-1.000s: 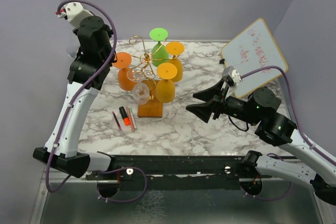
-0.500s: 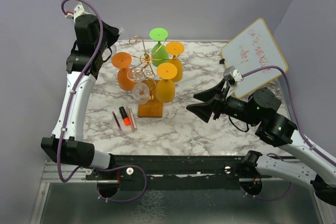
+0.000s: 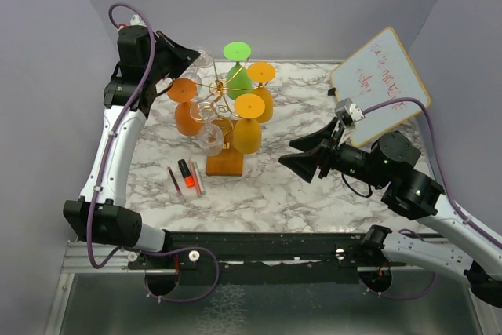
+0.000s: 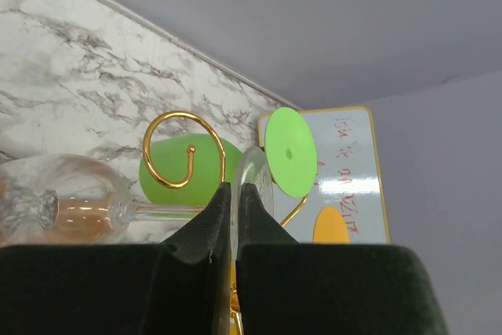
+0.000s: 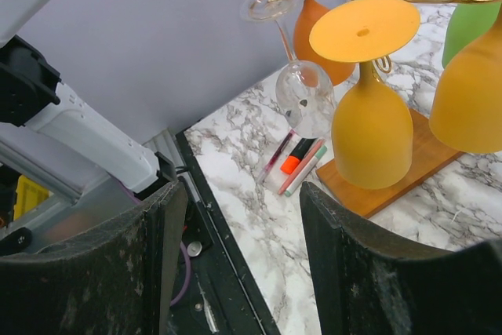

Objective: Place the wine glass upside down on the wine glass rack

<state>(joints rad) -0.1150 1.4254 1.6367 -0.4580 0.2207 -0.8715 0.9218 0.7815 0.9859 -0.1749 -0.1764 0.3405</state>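
My left gripper [image 3: 190, 56] is shut on the foot of a clear wine glass [image 3: 205, 59], held high at the back left of the wine glass rack [image 3: 213, 87]. In the left wrist view the fingertips [image 4: 233, 194] pinch the foot [image 4: 256, 169]. The stem [image 4: 157, 210] and bowl run sideways to the left, beside a gold spiral arm [image 4: 168, 151]. The rack stands on its wooden base [image 3: 225, 164] and holds several upside-down glasses: orange [image 3: 187, 115], green [image 3: 238, 78], yellow [image 3: 247, 132] and clear [image 3: 210, 136]. My right gripper [image 3: 294, 152] is open and empty, right of the rack.
A small whiteboard [image 3: 380, 84] leans at the back right. Pens and an orange highlighter [image 3: 187, 176] lie left of the wooden base, and they also show in the right wrist view [image 5: 296, 164]. Grey walls close in the left, back and right.
My left arm has swung down and to the right, bringing the clear glass from the far left corner to the back left of the rack. The right arm has not moved.
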